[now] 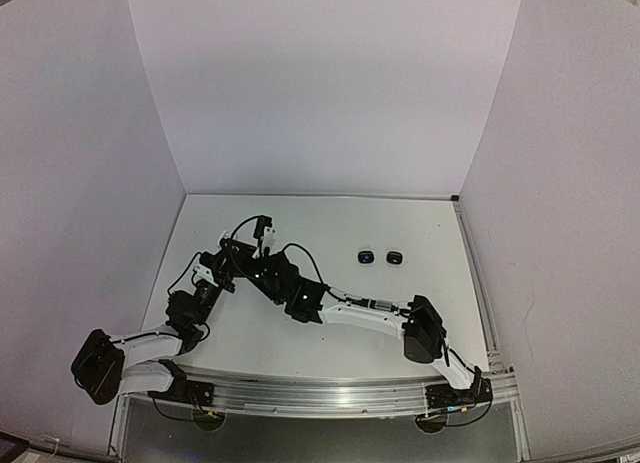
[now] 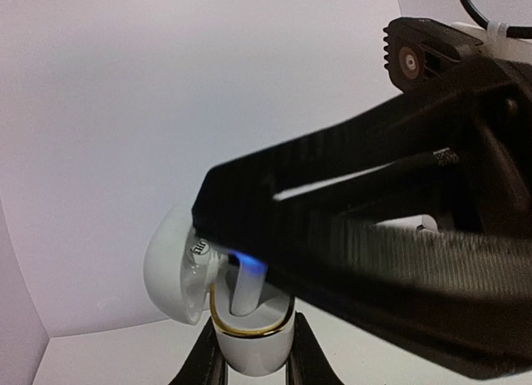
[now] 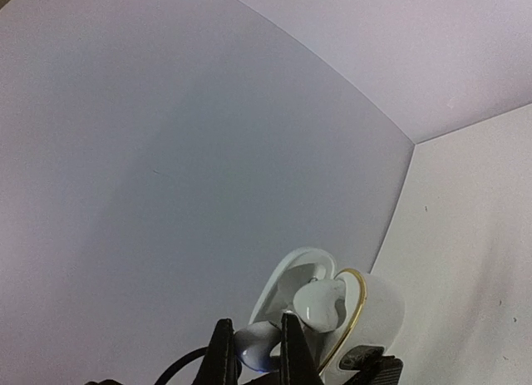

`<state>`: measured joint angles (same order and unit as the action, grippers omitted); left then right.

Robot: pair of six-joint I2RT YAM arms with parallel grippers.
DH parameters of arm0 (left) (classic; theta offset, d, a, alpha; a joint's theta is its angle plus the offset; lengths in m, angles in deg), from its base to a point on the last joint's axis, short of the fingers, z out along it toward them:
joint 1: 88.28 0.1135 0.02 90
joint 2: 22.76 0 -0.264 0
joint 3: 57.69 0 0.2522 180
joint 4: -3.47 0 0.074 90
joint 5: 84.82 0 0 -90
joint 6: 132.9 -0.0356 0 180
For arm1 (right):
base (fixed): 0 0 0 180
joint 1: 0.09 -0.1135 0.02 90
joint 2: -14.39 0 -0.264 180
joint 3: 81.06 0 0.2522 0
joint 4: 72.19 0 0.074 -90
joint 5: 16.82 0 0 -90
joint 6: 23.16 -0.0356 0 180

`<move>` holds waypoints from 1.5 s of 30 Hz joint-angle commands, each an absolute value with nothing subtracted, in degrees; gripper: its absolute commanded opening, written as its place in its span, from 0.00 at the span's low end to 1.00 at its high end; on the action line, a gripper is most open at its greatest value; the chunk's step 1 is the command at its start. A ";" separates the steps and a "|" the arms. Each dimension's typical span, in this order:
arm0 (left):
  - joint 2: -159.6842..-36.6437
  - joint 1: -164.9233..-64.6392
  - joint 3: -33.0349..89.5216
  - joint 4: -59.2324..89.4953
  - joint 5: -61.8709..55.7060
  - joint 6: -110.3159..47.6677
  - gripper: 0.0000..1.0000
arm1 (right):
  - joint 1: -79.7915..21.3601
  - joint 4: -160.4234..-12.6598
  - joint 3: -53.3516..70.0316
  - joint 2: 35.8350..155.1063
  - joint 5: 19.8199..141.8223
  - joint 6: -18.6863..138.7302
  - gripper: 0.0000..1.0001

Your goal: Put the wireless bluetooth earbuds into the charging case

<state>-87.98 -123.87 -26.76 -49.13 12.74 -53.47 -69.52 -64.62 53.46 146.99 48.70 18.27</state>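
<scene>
Overhead, the left arm (image 1: 150,338) and right arm (image 1: 370,313) meet above the left half of the desk (image 1: 330,223). Two black cases (image 1: 367,256) (image 1: 394,256) sit side by side, well off to their right.

From the left wrist, the left claw (image 2: 253,356) is clamped on the base of a white case (image 2: 249,339) with its lid (image 2: 170,269) flipped open. The right claw (image 2: 220,206) hangs over the case's gold rim.

From the right wrist, that claw is pinched shut on a white earbud (image 3: 320,306), whose stem is at the case's mouth.

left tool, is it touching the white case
Touching. The left wrist view shows the left tool clamped against both sides of the white case at its base, with no gap.
</scene>
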 commanded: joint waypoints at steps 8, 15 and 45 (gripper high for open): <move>-87.60 -124.06 -24.37 -51.93 12.81 -54.33 0.00 | -70.07 -66.00 57.08 149.43 47.58 19.10 0.00; -87.82 -124.07 -24.03 -51.67 12.34 -55.11 0.00 | -71.62 -66.30 60.75 153.22 44.13 25.08 0.00; -86.56 -124.05 -25.17 -49.19 12.60 -53.71 0.00 | -73.36 -66.58 57.11 149.91 37.72 33.12 0.20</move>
<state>-88.10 -123.88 -26.69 -47.34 13.73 -54.81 -71.96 -65.19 58.34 151.16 39.76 31.72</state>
